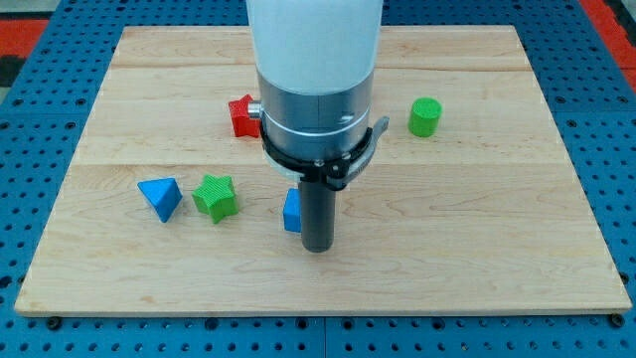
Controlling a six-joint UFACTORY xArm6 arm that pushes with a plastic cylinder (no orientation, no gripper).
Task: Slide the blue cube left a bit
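While resting on the pale wooden board (pixel 497 268), my tip (pixel 317 248), a bare rod gripping nothing, is touching the blue cube (pixel 291 211) on its left. Further left are sitting the green star block (pixel 216 196) and blue pyramid block (pixel 160 197); beyond are standing the red block (pixel 241 115) and green cylinder (pixel 425 116).

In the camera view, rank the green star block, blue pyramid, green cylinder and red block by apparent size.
1-2. Green star block and blue pyramid: too alike to separate.
3. Green cylinder, though it sits farther up the board, so the gap may be distance.
Red block: partly hidden behind the arm, unranked.
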